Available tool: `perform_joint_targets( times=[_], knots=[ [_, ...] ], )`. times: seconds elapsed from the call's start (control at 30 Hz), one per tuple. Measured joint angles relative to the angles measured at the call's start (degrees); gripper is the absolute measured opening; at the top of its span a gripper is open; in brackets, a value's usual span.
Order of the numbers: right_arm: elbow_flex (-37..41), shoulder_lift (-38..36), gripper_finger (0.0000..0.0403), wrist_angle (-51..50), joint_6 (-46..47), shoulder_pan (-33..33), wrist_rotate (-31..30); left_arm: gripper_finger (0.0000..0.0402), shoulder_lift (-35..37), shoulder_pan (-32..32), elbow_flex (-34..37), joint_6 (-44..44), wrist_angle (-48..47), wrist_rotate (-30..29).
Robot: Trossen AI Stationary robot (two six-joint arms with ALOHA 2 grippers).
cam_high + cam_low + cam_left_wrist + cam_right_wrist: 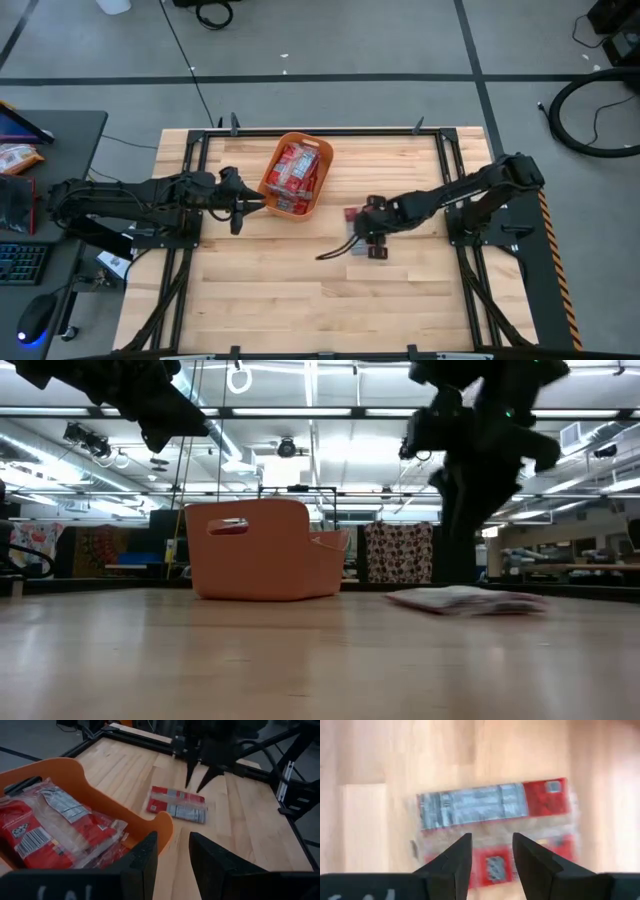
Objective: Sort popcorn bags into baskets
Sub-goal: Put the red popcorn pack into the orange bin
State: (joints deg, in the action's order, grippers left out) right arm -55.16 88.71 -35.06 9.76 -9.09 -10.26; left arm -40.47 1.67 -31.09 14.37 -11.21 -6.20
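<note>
Nearby, right tool (488, 851) open above popcorn bag (495, 815), beside basket (318, 186).

A lab; framed wooden table (300, 290), ceiling striplights (300, 412), floor cables (590, 115)

A: Your table (300, 300) is pale wood planks, smooth, with a faint sheen in the low view.

B: And the basket (90, 782)?

A: Orange plastic, smooth, matt. The popcorn bags (50, 827) you see inside are glossy crinkled film; the lone bag (492, 815) on the wood too. The fingers (142, 865) look matt black.
</note>
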Motion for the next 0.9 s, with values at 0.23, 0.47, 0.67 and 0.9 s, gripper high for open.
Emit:
perform_joint_targets(
  times=[0.23, 0.47, 0.67, 0.9],
  knots=[
    [-7.1, 0.3, 0.0148, 0.0, 10.2, 3.2, -1.0, 0.0116, 0.0, 0.0, 0.0, 1.1, 0.1, 0.0],
    [-6.9, 1.3, 0.0148, -6.5, -3.9, 1.9, -0.1, 0.0116, 0.0, 0.0, 0.0, 1.1, 0.0, 0.0],
    [-7.0, 5.4, 0.0161, -10.3, -26.0, 0.7, -2.7, 0.0116, 0.0, 0.0, 0.0, 1.1, 0.3, 0.0],
    [-11.8, 14.0, 0.0203, -12.2, -41.4, -0.3, -11.6, 0.0116, 0.0, 0.0, 0.0, 1.5, 0.2, 0.0]
  ],
)
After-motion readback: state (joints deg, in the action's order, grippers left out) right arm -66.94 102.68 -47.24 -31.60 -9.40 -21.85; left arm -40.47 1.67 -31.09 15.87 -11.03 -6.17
